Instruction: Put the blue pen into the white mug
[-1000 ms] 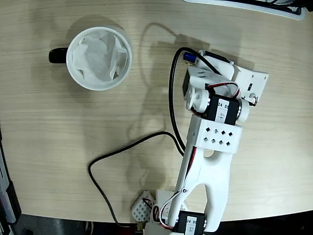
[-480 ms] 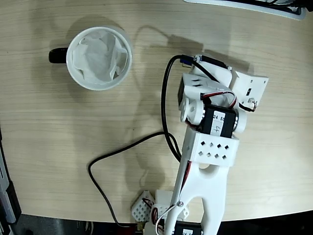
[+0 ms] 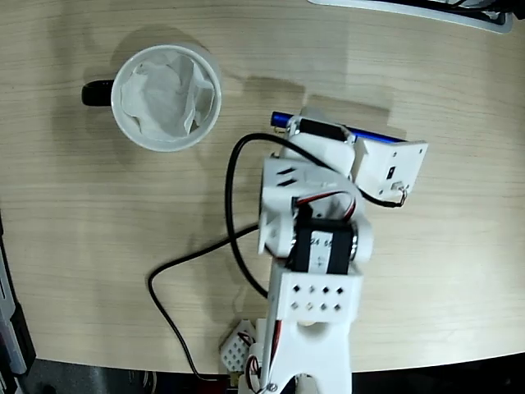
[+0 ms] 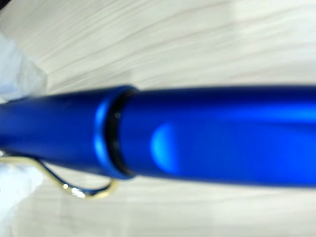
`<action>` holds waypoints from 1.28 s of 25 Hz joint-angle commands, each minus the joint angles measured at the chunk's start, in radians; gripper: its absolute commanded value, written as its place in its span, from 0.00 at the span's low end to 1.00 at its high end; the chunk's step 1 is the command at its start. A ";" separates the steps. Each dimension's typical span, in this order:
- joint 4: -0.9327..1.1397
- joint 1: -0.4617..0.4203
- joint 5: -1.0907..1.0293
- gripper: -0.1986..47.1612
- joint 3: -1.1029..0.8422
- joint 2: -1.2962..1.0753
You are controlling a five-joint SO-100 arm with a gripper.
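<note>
Fixed view: my arm carried the blue pen right of the white mug.
Wrist view was filled by the pen lying crosswise above the wooden surface; the hand was closed on the pen.

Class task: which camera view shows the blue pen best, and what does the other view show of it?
The wrist view: the blue pen fills the frame, showing its cap ring and clip. The fixed view shows only its ends poking out from behind the arm, right of the white mug.
</note>
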 commanded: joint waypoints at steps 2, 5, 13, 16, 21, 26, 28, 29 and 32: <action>0.000 -0.035 0.044 0.01 0.069 0.170; 0.034 -0.064 0.066 0.01 0.077 0.221; 0.126 -0.061 0.091 0.01 0.009 0.327; 0.126 -0.071 0.101 0.01 0.005 0.364; 0.080 -0.097 0.112 0.01 0.005 0.417; -0.041 -0.138 0.123 0.01 0.028 0.497; -0.109 -0.155 0.124 0.01 0.058 0.535; -0.141 -0.164 0.124 0.01 0.074 0.552; -0.175 -0.196 0.126 0.01 0.097 0.591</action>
